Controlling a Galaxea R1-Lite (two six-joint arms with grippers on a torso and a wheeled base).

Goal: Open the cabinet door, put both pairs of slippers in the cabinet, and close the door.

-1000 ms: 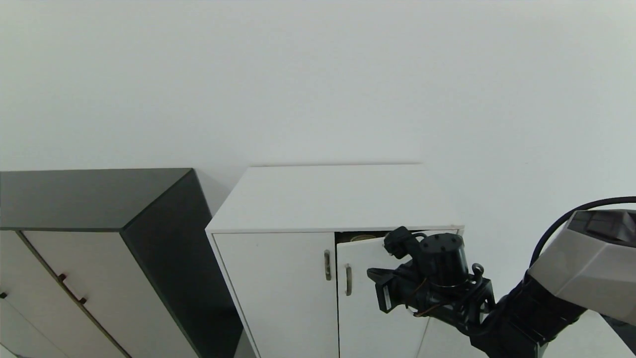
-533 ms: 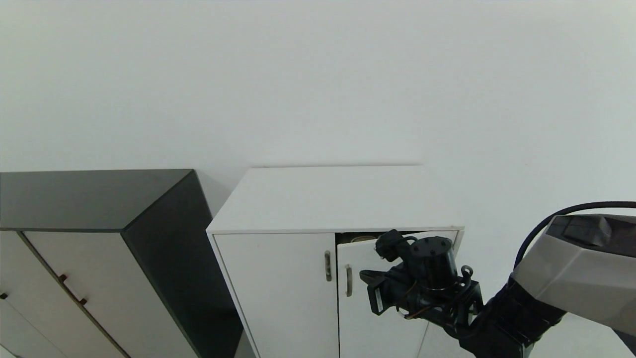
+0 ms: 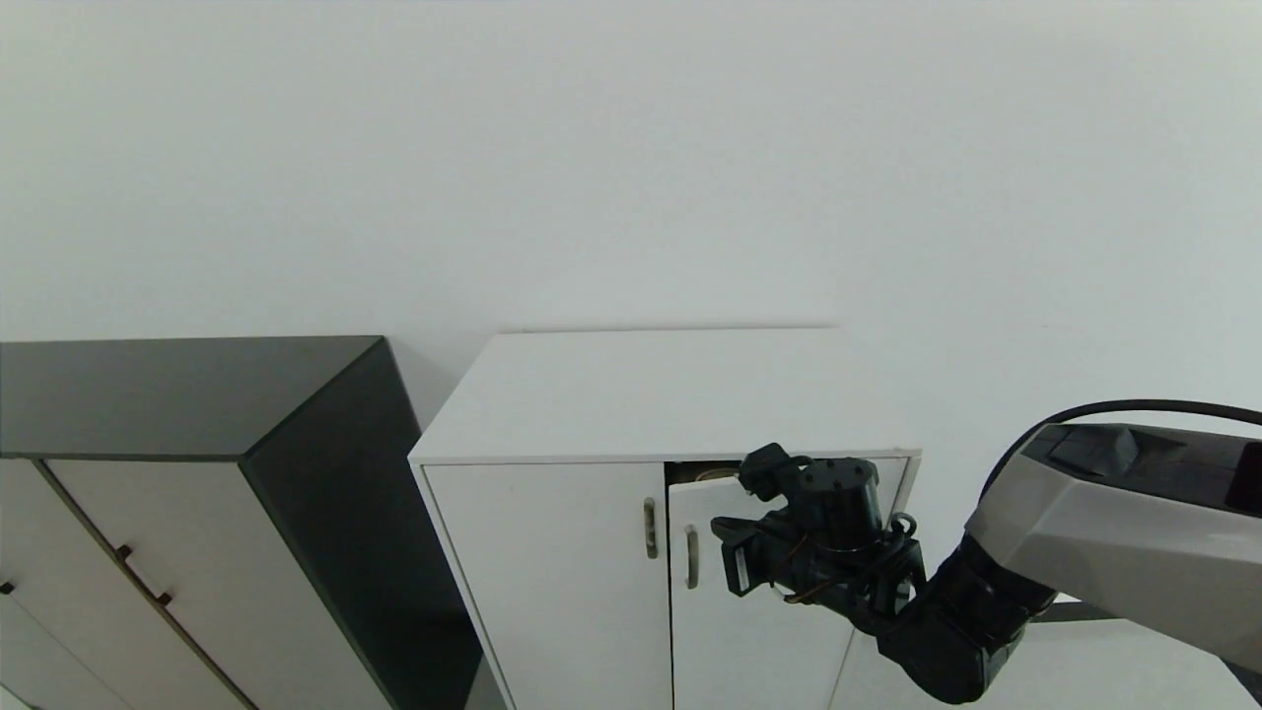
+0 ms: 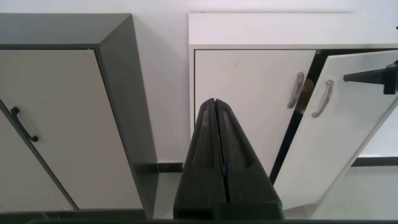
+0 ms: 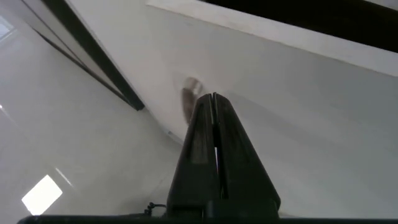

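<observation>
One cabinet door (image 3: pixel 710 641) ajar, right claw (image 5: pixel 214 98) closed, near its front

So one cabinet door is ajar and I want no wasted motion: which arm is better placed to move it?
Right. The right gripper, shut, is close to the ajar door, near the handle. The left gripper, also shut, hangs back, facing the other, closed door.

The white two-door wooden cabinet (image 3: pixel 651 394) is standing against the plain wall (image 3: pixel 631 148). The dark boxy cabinet with pale fronts (image 3: pixel 325 493) is standing just to its left, across a narrow gap. Its right door (image 3: pixel 759 631) is hanging ajar. The right gripper (image 5: pixel 214 99) is sitting before that door, seemingly touching it. The left gripper (image 4: pixel 216 104) is hovering before its left door (image 3: pixel 552 582), apart from it.
</observation>
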